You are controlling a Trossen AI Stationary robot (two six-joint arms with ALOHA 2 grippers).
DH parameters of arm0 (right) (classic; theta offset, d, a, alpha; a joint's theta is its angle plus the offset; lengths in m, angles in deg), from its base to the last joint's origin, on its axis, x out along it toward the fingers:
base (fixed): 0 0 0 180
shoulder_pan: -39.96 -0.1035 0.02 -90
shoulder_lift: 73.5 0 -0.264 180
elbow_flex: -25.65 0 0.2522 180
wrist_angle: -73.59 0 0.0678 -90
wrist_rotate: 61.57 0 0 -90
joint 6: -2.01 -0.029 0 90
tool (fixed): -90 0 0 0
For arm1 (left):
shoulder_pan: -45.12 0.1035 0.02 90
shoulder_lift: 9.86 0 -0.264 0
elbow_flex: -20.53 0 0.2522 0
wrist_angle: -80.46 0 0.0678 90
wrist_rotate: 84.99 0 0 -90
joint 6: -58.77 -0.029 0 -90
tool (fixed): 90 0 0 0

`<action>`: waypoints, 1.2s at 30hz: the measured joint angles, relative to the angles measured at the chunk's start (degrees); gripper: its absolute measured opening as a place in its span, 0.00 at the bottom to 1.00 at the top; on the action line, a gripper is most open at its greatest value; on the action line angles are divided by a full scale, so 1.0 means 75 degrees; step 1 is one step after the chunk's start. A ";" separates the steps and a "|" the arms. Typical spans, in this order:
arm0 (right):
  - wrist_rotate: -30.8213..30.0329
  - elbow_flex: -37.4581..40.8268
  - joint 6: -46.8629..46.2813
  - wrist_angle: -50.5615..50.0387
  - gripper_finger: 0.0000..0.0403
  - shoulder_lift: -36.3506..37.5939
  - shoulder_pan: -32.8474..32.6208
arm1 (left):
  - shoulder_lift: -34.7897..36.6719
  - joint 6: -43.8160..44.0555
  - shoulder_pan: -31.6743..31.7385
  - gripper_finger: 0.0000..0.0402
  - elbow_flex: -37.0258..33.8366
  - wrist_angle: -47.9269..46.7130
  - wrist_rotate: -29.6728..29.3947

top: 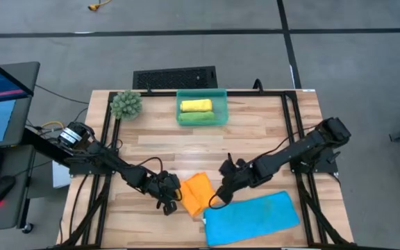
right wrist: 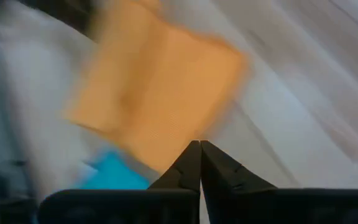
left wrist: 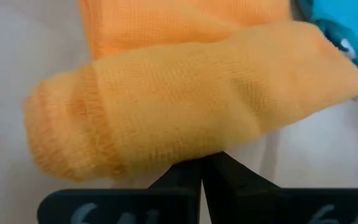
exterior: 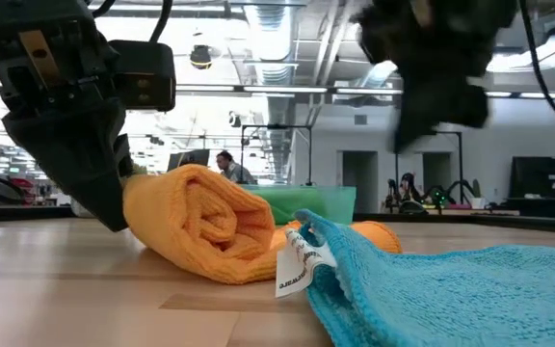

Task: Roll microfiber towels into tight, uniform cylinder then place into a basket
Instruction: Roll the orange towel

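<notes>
The orange towel [top: 196, 193] lies partly rolled on the near middle of the table, its roll [left wrist: 191, 112] at the left and a flat part [right wrist: 154, 93] beyond it. My left gripper [left wrist: 201, 163] is shut, its tips at the roll's side. My right gripper [right wrist: 200, 146] is shut with nothing between its fingers and hangs above the towel's right side [top: 216, 200]. The blue towel [top: 252, 217] lies flat to the near right. The teal basket [top: 222, 107] at the far middle holds a yellow roll [top: 195, 105] and a green roll [top: 198, 117]. My left gripper has its shut fingertips against the long side of the orange roll [left wrist: 194, 155], about midway along it. It comes slanting down from the table's left [exterior: 114, 207]. The roll lies on the table, one end [exterior: 205, 226] facing the near edge.
A spiky green plant ball [top: 126, 104] sits at the far left corner. The blue towel's corner with a white label [exterior: 295, 270] lies close beside the orange roll. Bare wood [top: 186, 142] stretches between the basket and the towels. A monitor and keyboard stand off the table's left.
</notes>
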 joint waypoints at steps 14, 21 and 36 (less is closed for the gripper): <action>0.0804 0.0275 0.1316 0.3790 0.04 -0.1490 0.0519 | 0.0000 0.0432 0.0023 0.00 0.0001 0.0198 0.0175; 0.0878 0.0280 0.0939 0.3373 0.01 -0.1959 0.0682 | 0.0000 0.0418 0.0026 0.00 0.0001 0.0222 0.0221; 0.1203 0.0258 0.0408 0.3385 0.02 -0.2154 0.0883 | 0.0000 0.0386 0.0284 0.00 0.0001 0.0859 -0.0441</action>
